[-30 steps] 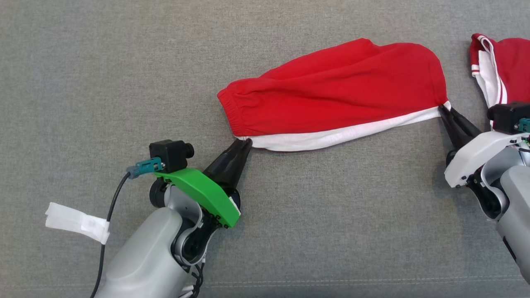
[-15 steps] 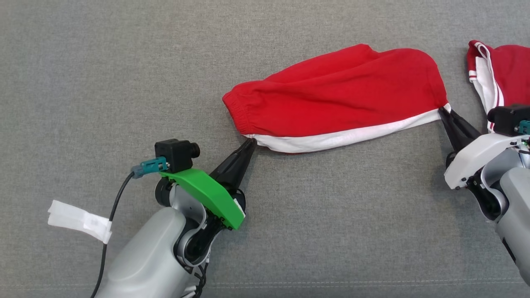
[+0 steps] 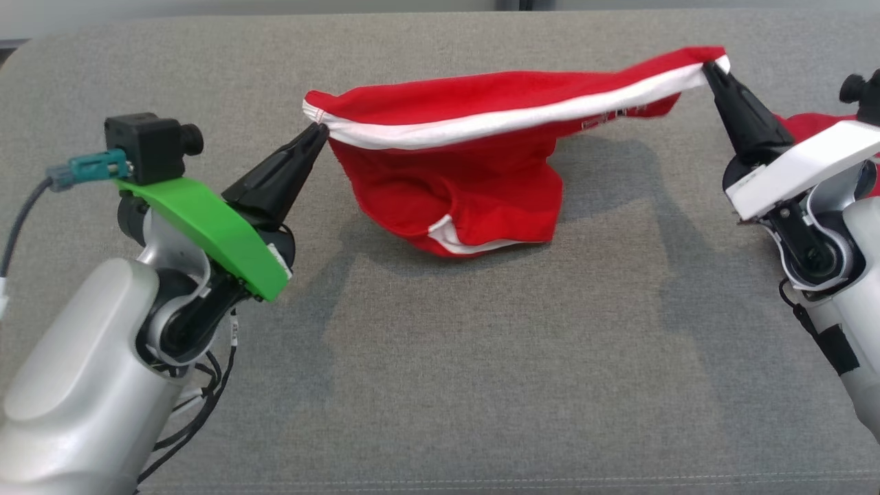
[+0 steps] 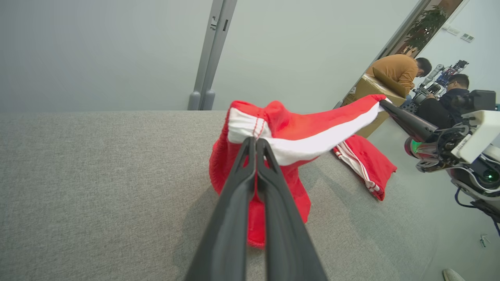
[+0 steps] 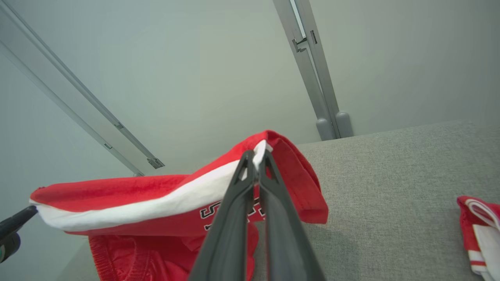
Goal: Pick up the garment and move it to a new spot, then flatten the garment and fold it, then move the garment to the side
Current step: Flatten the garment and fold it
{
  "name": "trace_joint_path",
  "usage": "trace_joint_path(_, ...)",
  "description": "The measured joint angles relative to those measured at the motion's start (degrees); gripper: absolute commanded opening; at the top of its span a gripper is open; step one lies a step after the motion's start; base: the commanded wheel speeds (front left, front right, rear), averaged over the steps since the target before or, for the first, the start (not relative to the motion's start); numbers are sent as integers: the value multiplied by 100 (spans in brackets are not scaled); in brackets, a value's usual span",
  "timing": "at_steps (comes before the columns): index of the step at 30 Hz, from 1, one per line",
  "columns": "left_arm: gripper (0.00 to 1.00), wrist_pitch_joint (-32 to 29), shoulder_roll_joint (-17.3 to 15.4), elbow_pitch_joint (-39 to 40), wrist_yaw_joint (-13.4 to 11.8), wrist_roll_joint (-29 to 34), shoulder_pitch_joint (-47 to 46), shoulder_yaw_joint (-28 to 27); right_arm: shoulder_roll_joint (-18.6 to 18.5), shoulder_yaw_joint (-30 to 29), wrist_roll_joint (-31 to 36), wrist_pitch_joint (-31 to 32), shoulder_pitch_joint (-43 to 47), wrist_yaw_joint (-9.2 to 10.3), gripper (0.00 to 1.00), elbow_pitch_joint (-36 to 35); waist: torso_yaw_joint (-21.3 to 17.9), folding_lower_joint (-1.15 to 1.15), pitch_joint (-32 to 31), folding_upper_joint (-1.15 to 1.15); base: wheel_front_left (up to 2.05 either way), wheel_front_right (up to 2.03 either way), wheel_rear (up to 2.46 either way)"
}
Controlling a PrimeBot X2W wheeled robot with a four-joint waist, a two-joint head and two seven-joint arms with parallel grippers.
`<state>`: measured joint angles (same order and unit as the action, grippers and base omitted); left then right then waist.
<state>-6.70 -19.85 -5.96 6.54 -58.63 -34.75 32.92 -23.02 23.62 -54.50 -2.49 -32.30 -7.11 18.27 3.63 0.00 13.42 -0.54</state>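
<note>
The garment [image 3: 454, 185] is a pair of red shorts with a white side stripe, stretched in the air between my two grippers. My left gripper [image 3: 317, 129] is shut on its left corner, and my right gripper [image 3: 708, 67] is shut on its right corner, held about as high. The stripe runs taut along the top edge while the red body sags, its lowest fold at or near the grey surface [image 3: 481, 378]. In the left wrist view my fingers [image 4: 256, 140] pinch the white hem of the garment [image 4: 297, 128]. In the right wrist view my fingers [image 5: 256, 154] clamp the stripe of the garment [image 5: 156, 191].
A second red and white piece of clothing [image 4: 365, 162] lies on the surface at the right, behind my right wrist [image 3: 801, 124]. Two people [image 4: 394, 70] sit beyond the surface's right end. A wall with metal rails stands behind the surface.
Both grippers have risen and lifted the garment off the surface, so it hangs between them instead of lying flat. The left gripper closed on its corner. The head camera has also shifted.
</note>
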Motion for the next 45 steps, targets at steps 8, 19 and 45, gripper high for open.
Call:
trace_joint_path(8,0,-539,-672,1330,-45,-805,238,-530,-74,-188,-1323,308,595,1,0,-1435,-196,0,-398,0,0,0,0)
trace_joint_path(19,0,-1490,-1385,3799,-509,-1904,827,-855,-996,-1745,-2314,101,1980,4,0,-3446,-569,0,-515,0,0,0,0)
trace_joint_path(45,0,-2312,-1541,2492,-1365,-3040,1374,-932,-489,-1114,-2983,653,2219,923,0,-3696,-565,0,681,0,0,0,0)
